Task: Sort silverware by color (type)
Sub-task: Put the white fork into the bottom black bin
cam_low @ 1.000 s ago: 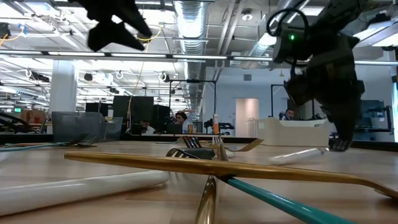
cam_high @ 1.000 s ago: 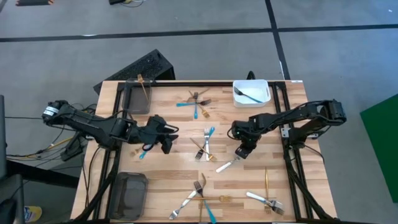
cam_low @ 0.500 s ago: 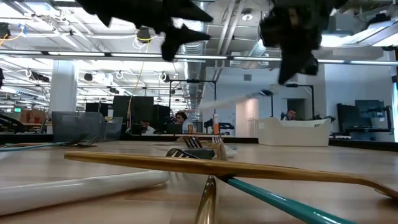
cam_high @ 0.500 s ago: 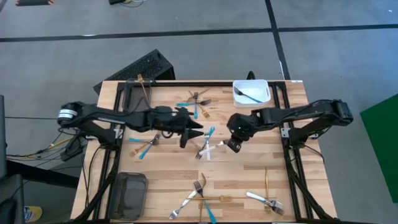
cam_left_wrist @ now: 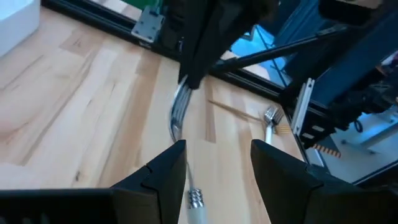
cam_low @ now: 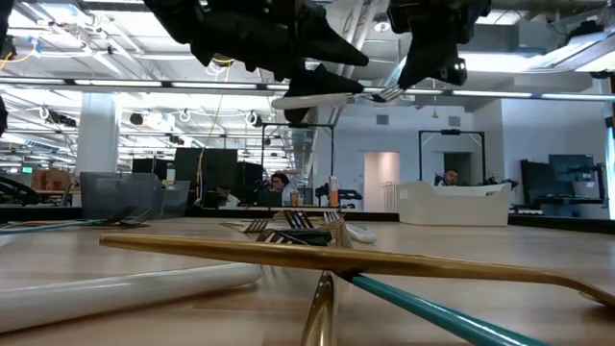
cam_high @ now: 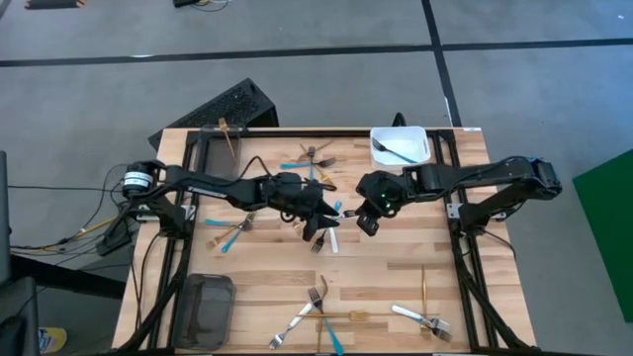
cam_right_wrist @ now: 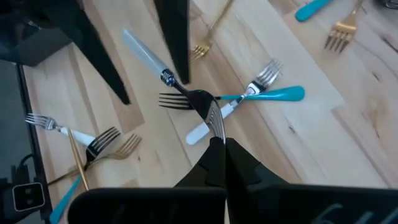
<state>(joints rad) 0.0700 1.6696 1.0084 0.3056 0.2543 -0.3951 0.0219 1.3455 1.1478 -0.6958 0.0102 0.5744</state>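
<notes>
While I watch from above, the left gripper [cam_high: 324, 218] and right gripper [cam_high: 362, 222] meet mid-table over the silverware. Low view: the right gripper [cam_low: 408, 82] is clamped on a white-handled fork [cam_low: 332, 96], raised; the left gripper's fingers straddle its handle. My left wrist view shows fingers [cam_left_wrist: 163, 171] apart around it.

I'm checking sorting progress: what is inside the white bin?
One utensil lies slantwise in the bin. Nothing else shows inside from above; only the patch of floor under that utensil is covered.
</notes>
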